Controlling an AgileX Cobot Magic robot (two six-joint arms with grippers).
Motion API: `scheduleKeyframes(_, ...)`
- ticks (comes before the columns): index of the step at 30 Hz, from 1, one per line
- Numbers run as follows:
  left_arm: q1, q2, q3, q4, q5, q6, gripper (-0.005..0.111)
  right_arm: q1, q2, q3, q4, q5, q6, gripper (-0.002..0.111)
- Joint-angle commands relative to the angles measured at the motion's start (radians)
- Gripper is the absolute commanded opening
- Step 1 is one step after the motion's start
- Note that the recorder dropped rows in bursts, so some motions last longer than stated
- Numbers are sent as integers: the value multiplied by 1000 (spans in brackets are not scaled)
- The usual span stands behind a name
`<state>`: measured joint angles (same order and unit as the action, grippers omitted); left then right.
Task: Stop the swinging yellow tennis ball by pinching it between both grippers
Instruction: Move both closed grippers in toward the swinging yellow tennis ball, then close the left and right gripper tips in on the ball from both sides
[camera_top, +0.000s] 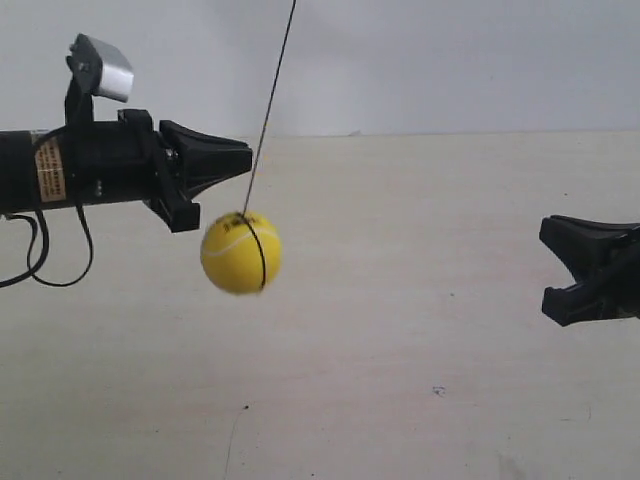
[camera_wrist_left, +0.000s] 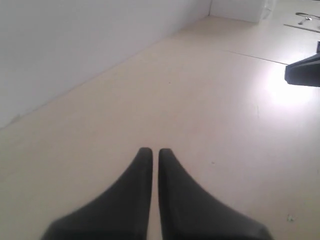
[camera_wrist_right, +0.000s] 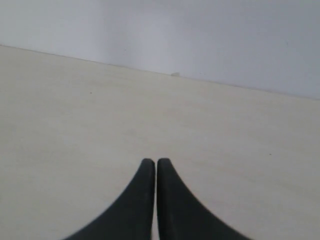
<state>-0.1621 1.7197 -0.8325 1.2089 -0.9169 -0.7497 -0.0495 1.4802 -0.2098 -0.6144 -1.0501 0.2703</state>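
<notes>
The yellow tennis ball (camera_top: 240, 252) hangs on its thin black string (camera_top: 272, 90) above the pale table (camera_top: 400, 380). It sits just below the wedge tip of the gripper (camera_top: 248, 158) on the arm at the exterior view's left, which carries the orange label and grey box; I see no contact. The other gripper (camera_top: 585, 268) stays far off at the exterior view's right edge. In the left wrist view my gripper (camera_wrist_left: 151, 150) is shut with nothing between its jaws. The right wrist view shows my gripper (camera_wrist_right: 152, 161) shut too. Neither wrist view shows the ball.
A white wall (camera_top: 450, 60) rises behind the table. A black cable (camera_top: 40, 262) loops under the arm at the exterior view's left. In the left wrist view a black gripper part (camera_wrist_left: 302, 70) shows far off, near a white box (camera_wrist_left: 240, 9).
</notes>
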Motion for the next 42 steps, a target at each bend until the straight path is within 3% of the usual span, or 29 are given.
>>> scheduleKeyframes(1, -51, 21, -11, 3, 7, 25, 5, -1, 57, -2, -33, -113, -14, 0)
scheduleKeyframes(20, -298, 111, -96, 36, 55, 2, 5, -1, 68, -2, -165, -164, 9, 0)
scheduleKeyframes(29, -315, 119, -98, 30, 15, 9, 5, -1, 68, -4, 34, -87, -82, 0)
scheduleKeyframes(37, -322, 119, -106, 30, 0, 9, 5, -1, 68, -50, -159, -65, -19, 0)
scheduleKeyframes(42, -339, 119, -110, 30, 5, 16, 5, -1, 68, -60, -177, -42, -2, 0)
